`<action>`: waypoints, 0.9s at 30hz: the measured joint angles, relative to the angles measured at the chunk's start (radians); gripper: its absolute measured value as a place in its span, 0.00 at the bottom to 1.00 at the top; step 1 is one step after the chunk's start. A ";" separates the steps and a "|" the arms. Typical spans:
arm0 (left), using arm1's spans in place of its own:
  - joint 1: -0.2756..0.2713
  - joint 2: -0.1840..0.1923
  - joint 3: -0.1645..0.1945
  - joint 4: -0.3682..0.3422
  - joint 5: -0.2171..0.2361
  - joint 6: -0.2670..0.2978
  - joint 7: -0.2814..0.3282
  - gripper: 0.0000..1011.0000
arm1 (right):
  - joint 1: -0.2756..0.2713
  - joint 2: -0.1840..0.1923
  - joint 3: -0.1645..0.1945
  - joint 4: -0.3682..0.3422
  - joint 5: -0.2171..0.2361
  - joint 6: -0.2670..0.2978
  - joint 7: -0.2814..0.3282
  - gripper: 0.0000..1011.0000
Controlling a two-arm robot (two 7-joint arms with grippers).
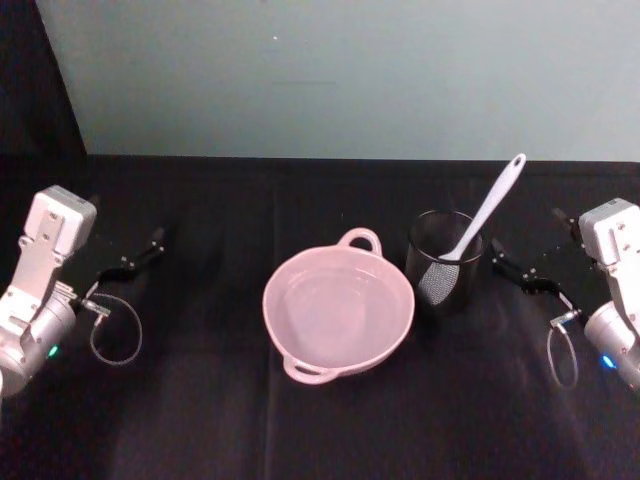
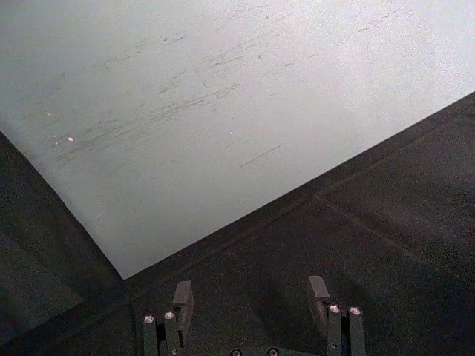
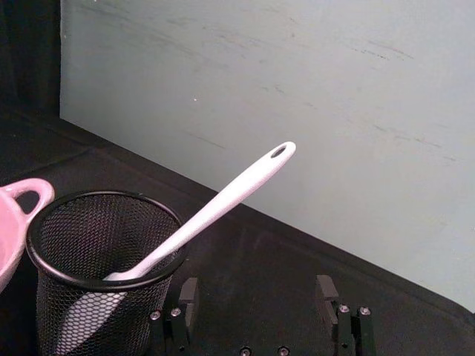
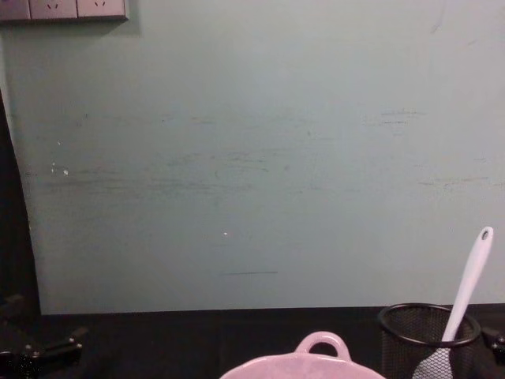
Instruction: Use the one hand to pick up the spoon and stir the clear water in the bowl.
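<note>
The pale pink bowl (image 1: 338, 310) with clear water sits at the table's middle; its looped handle and rim also rise into the chest view (image 4: 319, 347). Just to its right stands a black mesh cup (image 1: 445, 262) holding the white spoon (image 1: 487, 213), head down and handle leaning up to the right. In the right wrist view the spoon (image 3: 223, 204) leans out of the cup (image 3: 96, 274) ahead of my open right gripper (image 3: 256, 293). That gripper (image 1: 522, 238) hovers right of the cup, apart from it. My left gripper (image 1: 135, 235) is parked at the far left, open (image 2: 251, 297).
A black cloth covers the table (image 1: 200, 420). A pale green wall (image 1: 350, 70) closes off the back edge. Loose cable loops (image 1: 115, 330) (image 1: 562, 355) hang by the left wrist and the right wrist.
</note>
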 joint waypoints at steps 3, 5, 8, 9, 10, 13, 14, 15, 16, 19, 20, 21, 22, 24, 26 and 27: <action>0.000 0.000 0.000 0.000 0.000 0.000 0.000 1.00 | 0.000 0.000 0.000 0.000 0.000 0.000 0.000 0.99; 0.000 0.000 0.000 0.000 0.000 0.000 0.000 1.00 | 0.000 0.000 0.000 0.000 0.000 0.000 0.000 0.99; 0.000 0.000 0.000 0.000 0.000 0.000 0.000 1.00 | 0.000 0.000 0.000 0.000 0.000 0.000 0.000 0.99; 0.000 0.000 0.000 0.000 0.000 0.000 0.000 1.00 | 0.000 0.000 0.000 0.000 0.000 0.000 0.000 0.99; 0.000 0.000 0.000 0.000 0.000 0.000 0.000 1.00 | 0.000 0.000 0.000 0.000 0.000 0.000 0.000 0.99; 0.000 0.000 0.000 0.000 0.000 0.000 0.000 1.00 | -0.015 0.009 0.008 -0.011 -0.008 0.000 0.000 0.99; 0.000 0.000 0.000 0.000 0.000 0.000 0.000 1.00 | -0.023 0.013 0.012 -0.018 -0.010 0.000 -0.001 0.99; 0.000 0.000 0.000 0.000 0.000 0.000 0.000 1.00 | -0.032 0.017 0.018 -0.025 -0.011 0.000 -0.004 0.99; 0.000 0.000 0.000 0.000 0.000 0.000 0.000 1.00 | -0.039 0.020 0.022 -0.031 -0.011 0.000 -0.006 0.99; 0.000 0.000 0.000 0.000 0.000 0.000 0.000 1.00 | -0.077 0.029 0.053 -0.065 0.003 -0.005 -0.012 0.99; 0.000 0.000 0.000 0.000 0.000 0.000 0.000 1.00 | -0.103 0.029 0.077 -0.085 0.036 -0.012 -0.012 0.99; 0.000 0.000 0.000 0.000 0.000 0.000 0.000 1.00 | -0.115 0.025 0.091 -0.095 0.060 -0.016 -0.010 0.99; 0.000 0.000 0.000 0.000 0.000 0.000 0.000 1.00 | -0.127 0.021 0.106 -0.104 0.086 -0.020 -0.006 0.99; 0.000 0.000 0.000 0.000 0.000 0.000 0.000 1.00 | -0.159 0.000 0.148 -0.127 0.185 -0.031 0.025 0.99; 0.000 0.000 0.000 0.000 0.000 0.000 0.000 1.00 | -0.178 -0.022 0.183 -0.142 0.278 -0.031 0.067 0.99; 0.000 0.000 0.000 0.000 0.000 0.000 0.000 1.00 | -0.181 -0.030 0.193 -0.144 0.310 -0.027 0.082 0.99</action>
